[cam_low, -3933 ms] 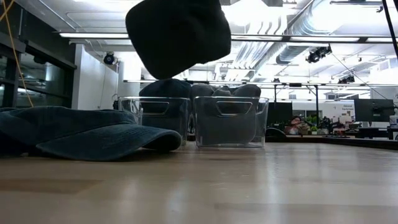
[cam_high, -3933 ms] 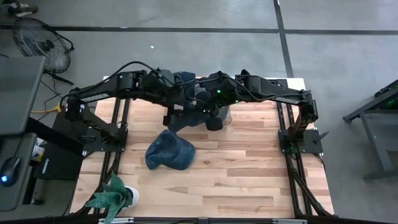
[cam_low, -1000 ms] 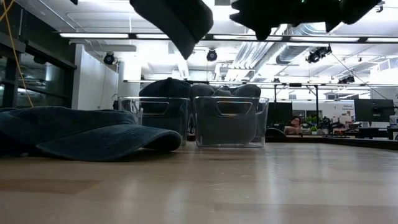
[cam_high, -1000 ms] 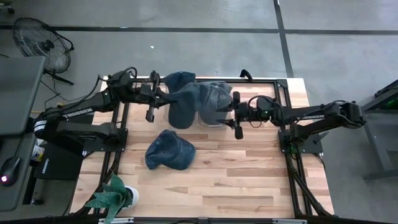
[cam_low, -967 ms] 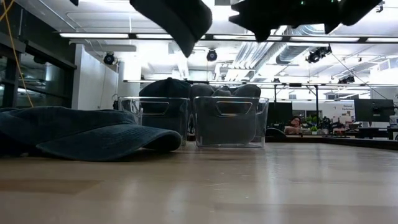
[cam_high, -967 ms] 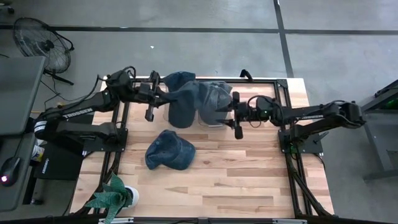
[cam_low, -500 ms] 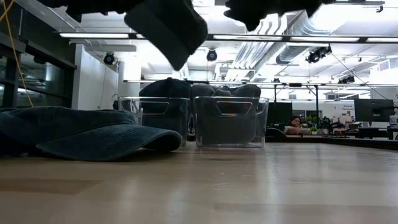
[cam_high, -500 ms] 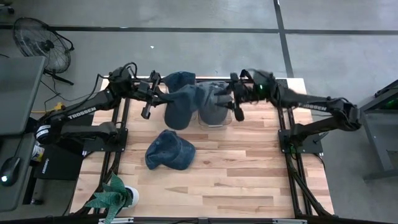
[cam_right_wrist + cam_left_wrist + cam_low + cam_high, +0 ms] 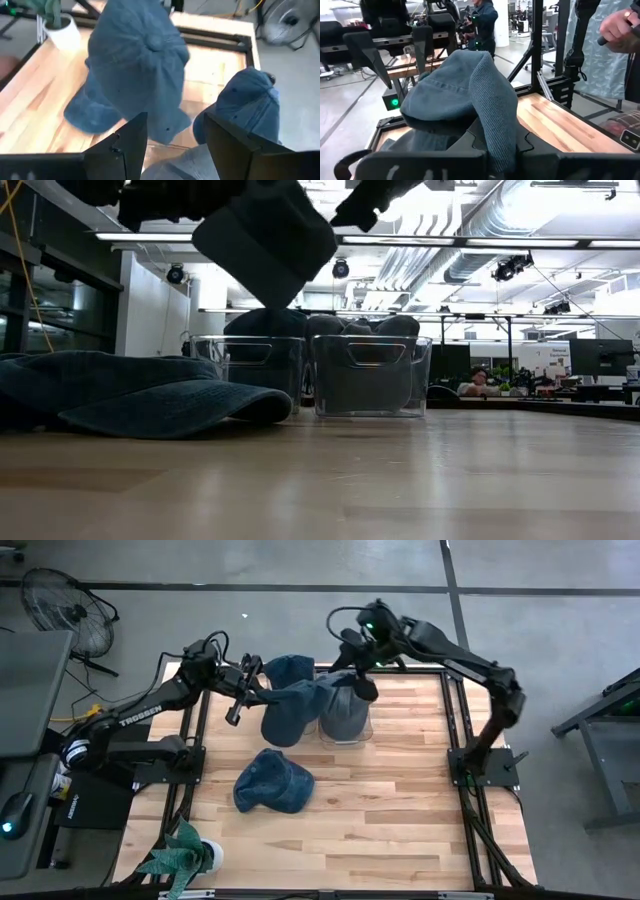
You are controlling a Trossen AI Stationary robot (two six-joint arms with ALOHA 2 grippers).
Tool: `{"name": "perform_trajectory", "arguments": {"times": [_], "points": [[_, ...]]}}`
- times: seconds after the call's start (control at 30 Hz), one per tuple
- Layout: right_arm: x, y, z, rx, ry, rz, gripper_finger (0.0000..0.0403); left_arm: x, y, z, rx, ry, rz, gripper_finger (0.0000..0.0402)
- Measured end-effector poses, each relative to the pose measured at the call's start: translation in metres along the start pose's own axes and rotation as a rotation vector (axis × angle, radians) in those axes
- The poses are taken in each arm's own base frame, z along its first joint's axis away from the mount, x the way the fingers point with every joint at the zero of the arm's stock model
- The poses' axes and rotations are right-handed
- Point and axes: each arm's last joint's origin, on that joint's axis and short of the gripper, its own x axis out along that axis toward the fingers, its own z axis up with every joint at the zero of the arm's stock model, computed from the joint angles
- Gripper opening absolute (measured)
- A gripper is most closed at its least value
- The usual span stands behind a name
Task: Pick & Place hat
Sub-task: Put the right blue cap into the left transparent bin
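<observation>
My left gripper (image 9: pixel 252 692) is shut on a blue cap (image 9: pixel 287 712), which hangs in the air above two clear bins (image 9: pixel 372 375). The same cap (image 9: pixel 266 238) shows high in the low view. A second cap (image 9: pixel 291 667) sits in the left bin and another cap (image 9: pixel 347 712) fills the right bin. One more cap (image 9: pixel 272 783) lies brim-down on the table in front. My right gripper (image 9: pixel 357 675) hovers open above the bins' far side, touching nothing. My left gripper pinches a fold of the cap's cloth (image 9: pixel 496 142) between its two fingers, at the cap's edge. The fingers reach in from the table's left, about level. The cap hangs beyond and below them, lifted clear of the table and the bins.
A potted plant (image 9: pixel 185 856) stands at the table's near left corner. The black frame rails (image 9: pixel 458 730) run along both sides. People and desks show in the room behind, in the left wrist view. Bare wood (image 9: pixel 390 810) lies right of the loose cap.
My right gripper has swung from the right of the bins toward the table's far edge and turned about; it now points back over the bins, part open. My left gripper has shifted slightly toward the far edge, and the held cap has tipped and hangs a little lower.
</observation>
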Motion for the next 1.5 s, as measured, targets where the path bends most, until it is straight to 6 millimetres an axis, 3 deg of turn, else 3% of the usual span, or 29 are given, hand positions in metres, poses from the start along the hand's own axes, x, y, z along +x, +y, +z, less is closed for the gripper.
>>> {"name": "perform_trajectory", "arguments": {"times": [0.17, 0.43, 0.63, 1.03, 1.5], "points": [[0.011, -0.012, 0.01, 0.01, 0.073, 0.042, 0.0186, -0.007, 0.008, -0.006, -0.009, 0.01, -0.007, 0.001], [0.014, -0.025, 0.02, 0.011, 0.024, 0.098, 0.0186, -0.015, 0.014, -0.01, -0.022, 0.013, -0.013, 0.001], [0.018, -0.03, 0.016, 0.022, 0.024, 0.103, 0.0191, -0.014, 0.014, -0.01, -0.014, 0.015, -0.011, 0.001], [0.036, -0.039, 0.007, 0.024, -0.019, 0.067, 0.0249, -0.008, 0.022, -0.023, -0.042, 0.039, -0.017, 0.001], [0.058, -0.034, -0.005, 0.064, -0.059, 0.193, 0.025, -0.008, 0.023, -0.023, -0.026, 0.042, -0.007, 0.001]]}}
